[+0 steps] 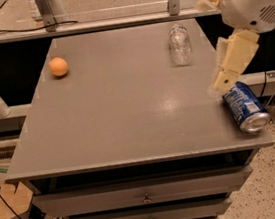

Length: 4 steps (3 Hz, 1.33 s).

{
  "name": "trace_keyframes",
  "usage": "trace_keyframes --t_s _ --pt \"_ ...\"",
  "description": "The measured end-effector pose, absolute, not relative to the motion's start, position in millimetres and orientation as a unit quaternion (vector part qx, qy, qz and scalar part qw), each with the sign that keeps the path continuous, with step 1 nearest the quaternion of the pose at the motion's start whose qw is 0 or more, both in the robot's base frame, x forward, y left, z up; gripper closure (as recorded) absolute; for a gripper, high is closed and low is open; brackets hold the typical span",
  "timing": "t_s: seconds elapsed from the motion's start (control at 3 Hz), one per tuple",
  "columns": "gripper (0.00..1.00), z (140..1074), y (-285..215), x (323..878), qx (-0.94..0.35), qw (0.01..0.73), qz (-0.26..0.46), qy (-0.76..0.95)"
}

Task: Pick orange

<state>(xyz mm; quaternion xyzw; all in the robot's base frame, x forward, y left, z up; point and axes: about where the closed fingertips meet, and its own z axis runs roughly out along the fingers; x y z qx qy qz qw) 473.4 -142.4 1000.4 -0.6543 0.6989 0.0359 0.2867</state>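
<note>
- I see the orange (pixel 59 67) sitting alone at the far left of the table (pixel 128 113), nothing touching it.
- A clear bottle (pixel 180 45) lies at the far right, well apart from it.
- A blue can (pixel 244 107) lies on its side at the near right edge.
- My pincer (pixel 222 81) hangs just above the can, far from the orange; it is released.

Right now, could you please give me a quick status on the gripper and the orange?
Gripper at right edge of table, just above the can. Orange at left rear, untouched. Jar at right rear, possibly near the path across.
</note>
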Motion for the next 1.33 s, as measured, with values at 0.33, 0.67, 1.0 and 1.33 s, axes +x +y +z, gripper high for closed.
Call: trace_keyframes --t_s 0.33,0.67,1.0,1.33 --pt "0.00 1009.5 -91.1 498.9 -0.673 0.330 0.071 0.658" --pt "0.00 1009.9 -88.6 500.1 -0.674 0.332 0.073 0.657" --pt "0.00 1007.4 -87.4 503.8 -0.665 0.336 0.075 0.663" --pt "0.00 989.0 -60.6 525.8 -0.653 0.357 0.109 0.660"
